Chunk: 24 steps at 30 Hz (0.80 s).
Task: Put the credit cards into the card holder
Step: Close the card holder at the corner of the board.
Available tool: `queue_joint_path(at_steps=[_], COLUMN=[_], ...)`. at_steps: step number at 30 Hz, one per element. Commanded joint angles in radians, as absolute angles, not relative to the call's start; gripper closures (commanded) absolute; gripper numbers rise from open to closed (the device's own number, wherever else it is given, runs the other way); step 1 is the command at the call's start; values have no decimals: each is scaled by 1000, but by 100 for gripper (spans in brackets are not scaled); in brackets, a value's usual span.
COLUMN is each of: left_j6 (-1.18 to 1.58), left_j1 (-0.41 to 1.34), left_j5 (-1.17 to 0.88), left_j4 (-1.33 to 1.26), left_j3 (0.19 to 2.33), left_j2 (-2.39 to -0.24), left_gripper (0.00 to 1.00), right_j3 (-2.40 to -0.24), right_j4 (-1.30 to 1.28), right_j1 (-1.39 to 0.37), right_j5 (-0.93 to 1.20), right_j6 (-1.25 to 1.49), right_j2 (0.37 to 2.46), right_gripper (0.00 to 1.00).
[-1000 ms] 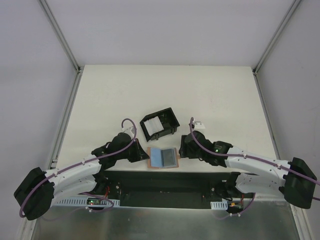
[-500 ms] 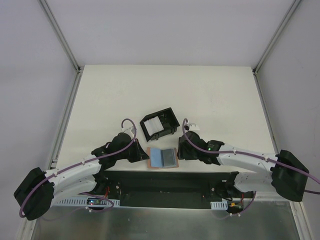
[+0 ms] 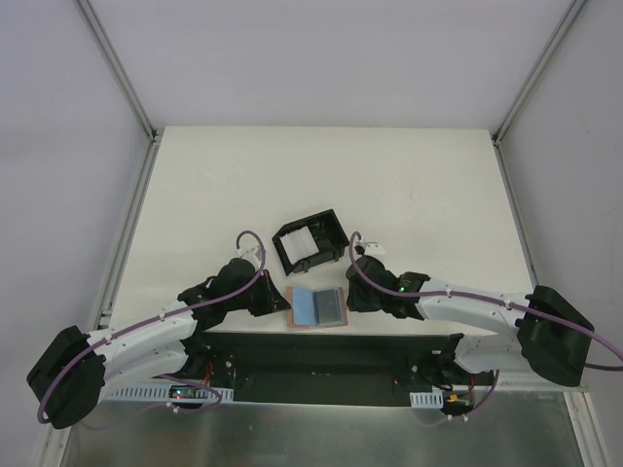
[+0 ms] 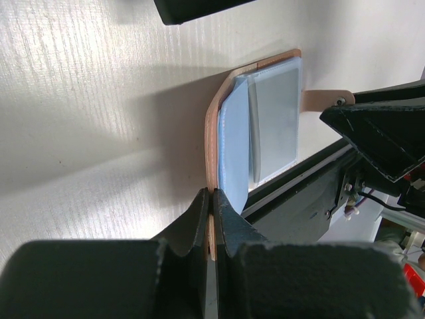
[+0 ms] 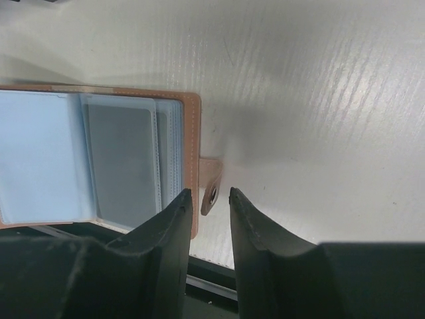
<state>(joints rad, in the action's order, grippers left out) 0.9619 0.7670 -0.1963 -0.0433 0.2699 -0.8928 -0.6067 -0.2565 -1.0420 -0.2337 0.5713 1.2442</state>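
Pincers first: left pincer pressed together on tan left edge of card holder, holding it raised off tabletop. Right pincer spread only narrowly, 1 finger each side of snap tab, slim gaps showing, nothing pinched yet.

Outward from there: holder open, left edge up off tabletop, right at near edge, between the 2 arms, w/ near rim about level w/ tabletop edge. Light blue sleeve on left page, grey sleeve on right page; no card seen in either, white cards still in black box. Black box frame just beyond, apart from holder.

Step in hand, prob.: taking hold of tab to steady open holder, loading seemingly not begun. Next move calls for: squeeze on tab only, not on tabletop; hold right page open while left side stays anchored; then load cards before pressing snap.

Orientation: opened holder's long axis left-right along near edge, spine running near-far, tab pointing right toward right arm. Each card's long axis near-far, parallel to spine.
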Motion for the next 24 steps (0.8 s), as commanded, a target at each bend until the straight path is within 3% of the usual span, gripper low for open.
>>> queue_joint_path(at_steps=[1, 8, 14, 24], left_j6=[974, 966, 960, 893], left_j1=[776, 776, 775, 776], left_j5=[-173, -178, -172, -132], left_j4=[-32, -32, -22, 130], left_j3=[272, 279, 281, 399], left_j2=[-879, -890, -879, -819], left_gripper=[100, 100, 100, 100], right_j3=[-652, -669, -680, -631], right_j4=[-276, -272, -267, -68], right_j1=[-1040, -1040, -1039, -1051], right_j5=[-273, -298, -308, -160], right_j6=[551, 545, 522, 583], right_j2=[1265, 1289, 1312, 1324], right_gripper=[69, 71, 99, 100])
